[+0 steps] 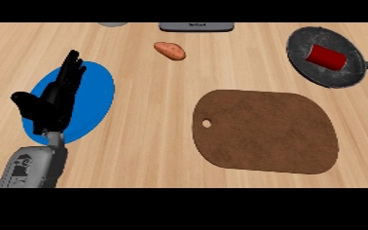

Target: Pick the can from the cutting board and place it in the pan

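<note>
Head view: the left hand, black with a grey forearm rising from the lower left edge, stands with its fingers straight and pointing away, thumb spread to the outer side, grasping nothing. It shows in front of a round blue plate that lies flat on the light wooden bench; the hand covers much of the plate's near-left part, so whether it touches the plate cannot be told. The forearm is cut off at the lower edge.

The right hand is nowhere in this view.

Well to the right of the left hand lies a dark brown rounded cutting board with a small hole near its left edge; its top is bare. Far beyond it, at the far right from the hand, sits a dark grey round pan, its right rim close to the view's border. The red cylindrical can lies on its side inside the pan, well apart from the hand.

Ahead and to the right of the hand, between plate and pan, an orange-brown sweet potato rests on the bench.

At the far edge, a dark grey flat object and a pale grey rounded thing are cut off, too little showing to name them.
</note>
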You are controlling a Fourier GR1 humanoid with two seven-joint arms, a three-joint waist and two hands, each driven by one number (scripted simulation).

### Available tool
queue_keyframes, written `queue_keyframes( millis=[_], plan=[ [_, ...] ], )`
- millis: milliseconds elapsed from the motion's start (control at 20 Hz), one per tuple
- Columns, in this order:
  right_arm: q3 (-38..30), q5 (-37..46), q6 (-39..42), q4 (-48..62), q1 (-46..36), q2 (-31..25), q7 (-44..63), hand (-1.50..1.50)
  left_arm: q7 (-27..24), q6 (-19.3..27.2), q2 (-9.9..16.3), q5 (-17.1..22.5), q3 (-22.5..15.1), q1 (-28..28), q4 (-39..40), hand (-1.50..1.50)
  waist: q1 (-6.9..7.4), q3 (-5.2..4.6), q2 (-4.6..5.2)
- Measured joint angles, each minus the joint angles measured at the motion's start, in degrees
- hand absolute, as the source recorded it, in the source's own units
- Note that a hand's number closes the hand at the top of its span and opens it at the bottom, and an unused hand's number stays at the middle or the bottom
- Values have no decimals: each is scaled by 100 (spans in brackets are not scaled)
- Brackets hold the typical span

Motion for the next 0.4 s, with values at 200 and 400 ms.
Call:
queue_keyframes(
  millis=[200,400],
  plan=[
    [34,-217,217,-230,338,-150,119,-150,-7,-27,0,-3,34,128,-84,0,-31,-5,-16],
    [187,-341,283,-517,555,-135,225,-150,3,20,-77,-71,0,165,-118,0,-32,-7,-19]
  ],
)
